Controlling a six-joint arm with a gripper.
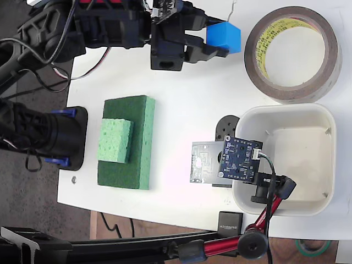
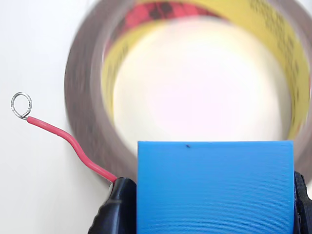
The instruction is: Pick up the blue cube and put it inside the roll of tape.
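Note:
The blue cube [image 1: 224,37] is clamped between the black fingers of my gripper [image 1: 217,37] at the top of the fixed view, just left of the roll of tape [image 1: 291,54]. The brown roll with its yellowish core lies flat at the top right, its hole showing bare white table. In the wrist view the blue cube [image 2: 215,187] fills the lower centre with my gripper [image 2: 209,204] shut on it, a black finger at either side. The roll of tape [image 2: 85,83] lies right beyond the cube. A red wire with a small metal ring [image 2: 22,106] sticks out to the left.
A white rounded-square tub [image 1: 286,159] stands at the lower right with a dark-blue circuit board [image 1: 240,158] on a stand beside it. A dark green sponge [image 1: 137,143] with a light green sponge [image 1: 114,141] on top lies at the left. The table's left edge runs near a black mount [image 1: 66,137].

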